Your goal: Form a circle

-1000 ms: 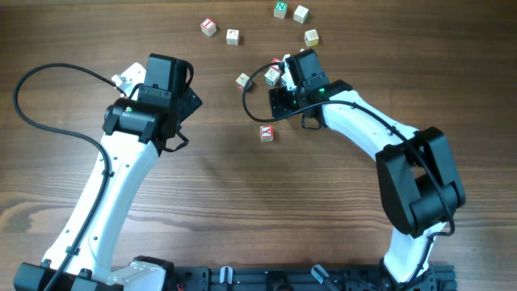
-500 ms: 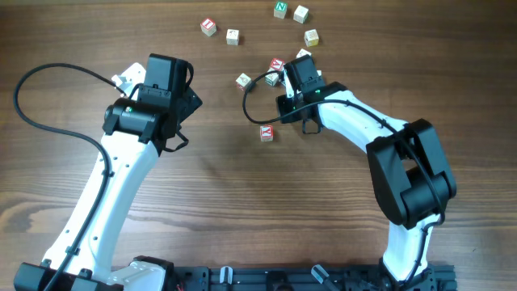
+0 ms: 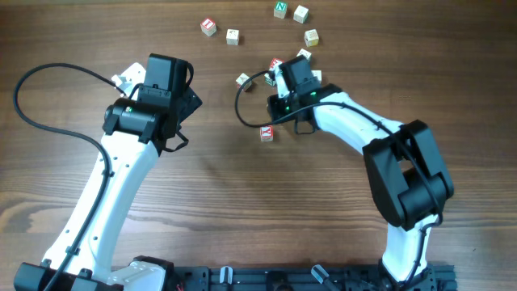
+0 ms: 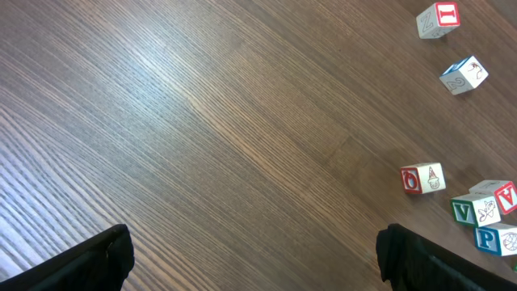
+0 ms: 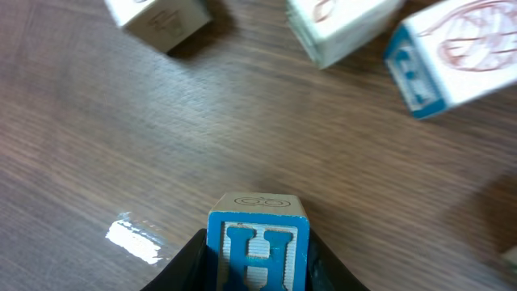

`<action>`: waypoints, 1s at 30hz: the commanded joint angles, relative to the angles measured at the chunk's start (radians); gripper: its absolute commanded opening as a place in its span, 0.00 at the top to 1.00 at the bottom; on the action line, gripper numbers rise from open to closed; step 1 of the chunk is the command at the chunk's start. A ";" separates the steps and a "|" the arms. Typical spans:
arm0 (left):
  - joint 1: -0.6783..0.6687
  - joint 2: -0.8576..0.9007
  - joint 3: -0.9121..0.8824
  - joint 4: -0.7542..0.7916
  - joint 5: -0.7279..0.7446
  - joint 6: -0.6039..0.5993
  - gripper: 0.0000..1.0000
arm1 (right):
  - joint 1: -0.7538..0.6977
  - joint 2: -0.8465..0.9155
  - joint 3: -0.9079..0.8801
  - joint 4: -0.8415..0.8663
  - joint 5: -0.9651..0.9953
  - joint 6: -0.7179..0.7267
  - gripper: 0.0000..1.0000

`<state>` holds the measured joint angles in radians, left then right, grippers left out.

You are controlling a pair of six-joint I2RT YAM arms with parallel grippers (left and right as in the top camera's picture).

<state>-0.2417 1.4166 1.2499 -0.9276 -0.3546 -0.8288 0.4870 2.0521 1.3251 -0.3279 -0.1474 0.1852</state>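
— Cubes (image 3: 233, 35) for the circle?
— Scattered along the far worktop (image 3: 242, 202); no ring yet. Right end effector (image 5: 257, 271) pinches the H cube (image 5: 258, 242), right among them; left end effector (image 4: 254, 255) hangs spread, farther off.

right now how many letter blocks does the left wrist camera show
6: red I block top right, blue block below it, red O block mid right, then green V, red V and blue P clustered lower right. More may lie outside the frame.
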 commanded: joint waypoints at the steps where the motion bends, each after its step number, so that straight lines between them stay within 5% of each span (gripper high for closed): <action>1: 0.005 0.007 0.003 0.003 -0.021 -0.010 0.00 | 0.055 0.016 0.018 -0.004 0.114 0.030 0.73; 9: 0.005 0.007 0.003 0.003 -0.021 -0.010 0.00 | 0.069 0.016 0.018 -0.001 0.311 0.134 0.73; 30: 0.005 0.007 0.003 0.007 -0.021 -0.010 0.00 | 0.066 0.019 0.018 -0.024 0.219 0.132 0.68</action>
<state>-0.2417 1.4166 1.2499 -0.9237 -0.3546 -0.8291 0.5518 2.0521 1.3251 -0.3546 0.0929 0.3080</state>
